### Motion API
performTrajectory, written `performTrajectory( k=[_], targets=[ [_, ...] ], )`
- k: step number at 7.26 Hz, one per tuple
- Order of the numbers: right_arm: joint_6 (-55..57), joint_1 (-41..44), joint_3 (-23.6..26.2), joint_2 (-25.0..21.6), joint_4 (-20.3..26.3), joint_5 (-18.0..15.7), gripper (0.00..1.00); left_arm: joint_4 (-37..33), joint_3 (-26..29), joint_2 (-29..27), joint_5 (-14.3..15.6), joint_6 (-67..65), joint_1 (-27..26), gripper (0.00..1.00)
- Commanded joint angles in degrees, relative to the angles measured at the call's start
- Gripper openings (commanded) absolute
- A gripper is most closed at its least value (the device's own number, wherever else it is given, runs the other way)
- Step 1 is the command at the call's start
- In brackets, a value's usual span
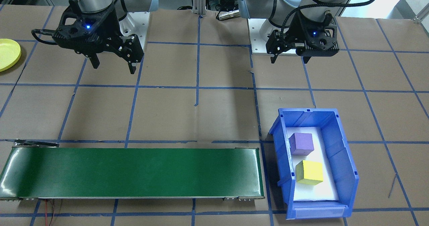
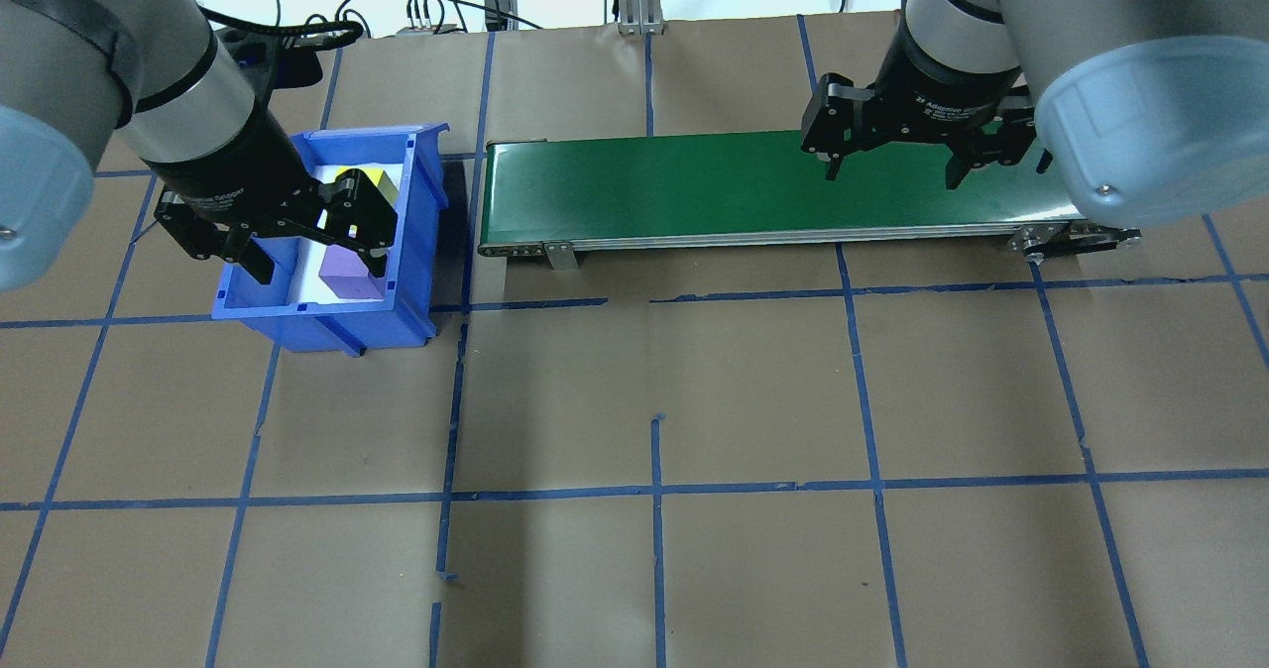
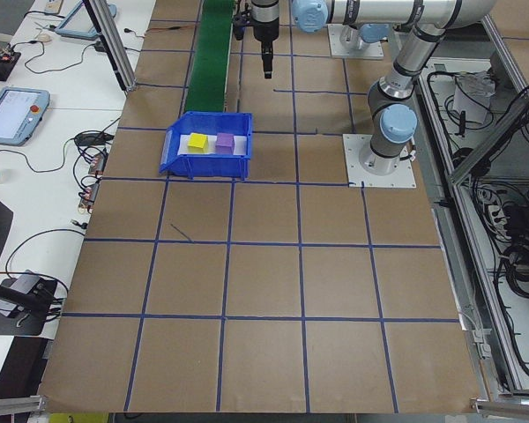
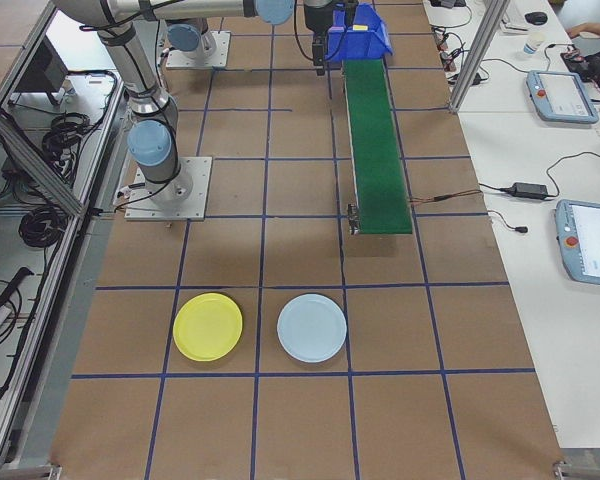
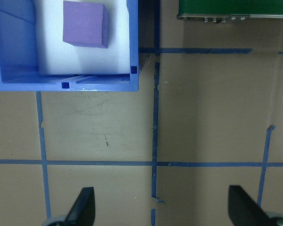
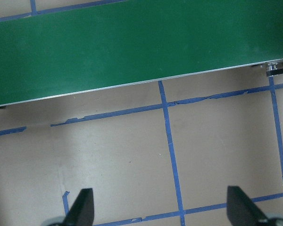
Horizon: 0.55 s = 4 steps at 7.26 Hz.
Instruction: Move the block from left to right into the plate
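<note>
Fingers of the left gripper (image 1: 290, 56) and right gripper (image 1: 114, 65) stand apart and empty, raised over the table's far side; a purple block (image 1: 301, 144) and yellow block (image 1: 309, 172) lie in the blue bin (image 1: 348, 172), right of the green conveyor (image 1: 134, 172).
Overhead: left gripper (image 2: 302, 252) hangs short of the bin, above bare table; centring it over one block, clear of the walls, should serve best.
Right side view: yellow plate (image 4: 208, 326) lies near, beside a pale-blue plate (image 4: 312, 327), well apart from the bin.
</note>
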Motion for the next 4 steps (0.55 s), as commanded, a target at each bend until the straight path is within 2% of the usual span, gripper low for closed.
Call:
performTrajectory(
  k=[1, 3, 4],
  targets=[
    [0.0, -0.1, 0.0, 0.0, 0.0, -0.3, 1.0, 2.9, 0.7, -0.6, 0.3, 1.4, 0.9, 1.0],
    [0.0, 0.0, 0.0, 0.0, 0.0, 0.1, 1.0, 7.2, 0.9, -2.9, -0.4, 5.8, 6.5, 1.0],
    [0.0, 0.0, 0.0, 0.0, 0.0, 0.0, 1.0, 10.1, 0.9, -4.8, -0.4, 12.1, 9.4, 1.0]
  ],
)
